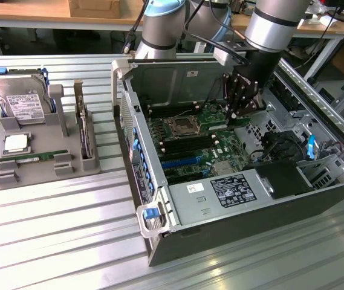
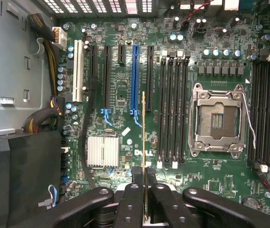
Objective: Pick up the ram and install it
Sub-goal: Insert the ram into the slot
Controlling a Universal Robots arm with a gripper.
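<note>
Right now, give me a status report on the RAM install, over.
Pincer shut on the ram, held edge-on. Above the motherboard, inside the open case. Ram not yet in a slot. A second stick sits in the grey tray.

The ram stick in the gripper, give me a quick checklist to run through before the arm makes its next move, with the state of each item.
1. Grip: the gripper is shut on the ram, seen edge-on between the fingers. Ok.
2. Position: the gripper hangs inside the open computer case, over the motherboard. Ok.
3. Target: the black memory slots beside the processor socket look empty. Ok.
4. Alignment: the ram runs parallel to those slots but sits beside them, nearer the blue slot. Not ok.
5. Slot latches open: cannot tell.
6. Spare: a second ram stick lies in the grey tray. Ok.
</note>
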